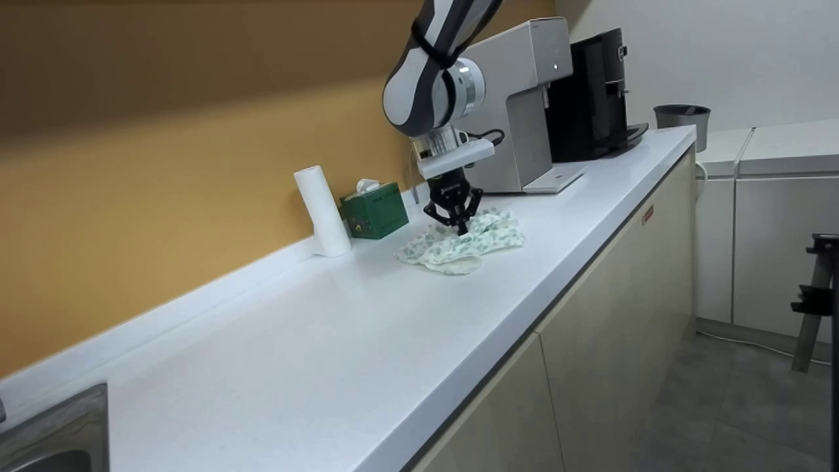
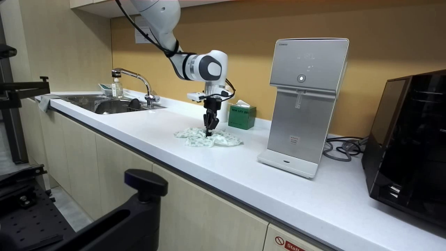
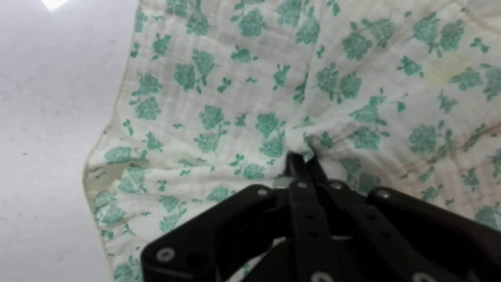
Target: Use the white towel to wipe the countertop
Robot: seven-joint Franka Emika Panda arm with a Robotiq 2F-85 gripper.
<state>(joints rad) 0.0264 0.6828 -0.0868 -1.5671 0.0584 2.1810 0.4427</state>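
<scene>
White towel (image 3: 231, 98): green floral print, crumpled on tabletop (image 1: 295, 354), between sink (image 1: 78, 416) and dispenser (image 2: 303, 104), fold bunched where gripped
Hand (image 3: 301, 160): pointing down, fingers together, clamped on that fold
Tissue box (image 2: 241, 117): green, near towel, tissue (image 2: 242, 103) poking out
White roll (image 1: 323, 212): on end, just beside tissue box
Dispenser: silver, other side of towel from sink
Black machine (image 2: 414, 146): glossy, farther along past dispenser
Sink: steel, well apart from towel, chrome tap (image 2: 150, 99) beside
</scene>
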